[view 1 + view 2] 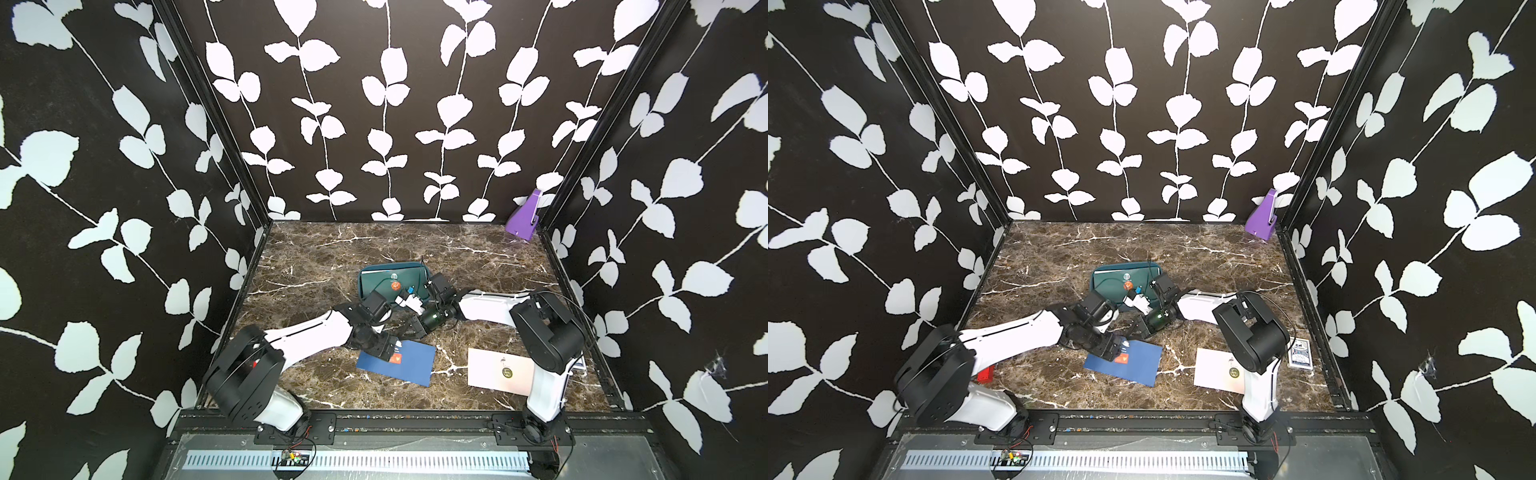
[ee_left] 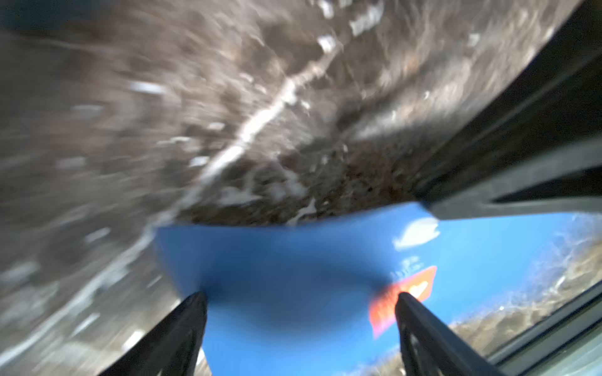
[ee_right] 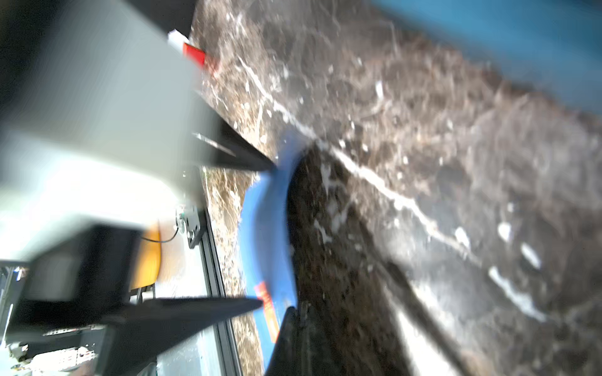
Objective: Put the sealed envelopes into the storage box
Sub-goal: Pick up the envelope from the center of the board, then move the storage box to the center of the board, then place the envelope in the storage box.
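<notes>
Left hand [image 2: 299, 302] is spread over the navy envelope [image 1: 409, 365], with one finger over its orange sticker. The envelope's back edge is raised off the tabletop [image 1: 316, 257] just in front of the storage box [image 1: 363, 286]. Right hand [image 3: 293, 322] is pressed together at the envelope's edge, grip on the paper not discernible; the pale pink envelope [image 1: 490, 370] lies apart, partly under the right arm.

Teal storage box [image 1: 390, 266] stands mid-bench, with a dark green envelope [image 1: 409, 276] inside. Navy envelope [image 1: 409, 365] and pale pink envelope [image 1: 486, 368] lie near the front.
</notes>
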Action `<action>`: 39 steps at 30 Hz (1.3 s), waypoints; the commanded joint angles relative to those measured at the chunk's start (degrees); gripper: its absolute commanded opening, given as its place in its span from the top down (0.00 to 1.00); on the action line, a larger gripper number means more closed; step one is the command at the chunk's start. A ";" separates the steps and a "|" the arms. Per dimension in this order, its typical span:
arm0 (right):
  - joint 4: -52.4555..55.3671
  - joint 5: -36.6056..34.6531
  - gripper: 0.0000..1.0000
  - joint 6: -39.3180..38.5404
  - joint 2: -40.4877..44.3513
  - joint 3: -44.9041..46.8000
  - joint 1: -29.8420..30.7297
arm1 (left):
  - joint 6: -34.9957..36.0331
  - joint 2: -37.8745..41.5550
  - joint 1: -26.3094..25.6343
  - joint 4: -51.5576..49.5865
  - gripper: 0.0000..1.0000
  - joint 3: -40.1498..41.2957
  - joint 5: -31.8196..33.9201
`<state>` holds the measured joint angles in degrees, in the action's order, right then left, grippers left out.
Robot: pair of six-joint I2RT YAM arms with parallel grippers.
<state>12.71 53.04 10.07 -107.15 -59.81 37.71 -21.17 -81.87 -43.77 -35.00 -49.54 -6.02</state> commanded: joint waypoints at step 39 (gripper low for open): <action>28.94 -21.11 1.00 -6.41 20.55 -19.51 -0.93 | 1.56 -16.26 17.91 0.25 0.91 -17.96 12.33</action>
<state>39.20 35.64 6.35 -86.08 -75.57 37.41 -24.12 -100.90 -26.28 -33.19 -68.71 7.51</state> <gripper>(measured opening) 0.045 0.107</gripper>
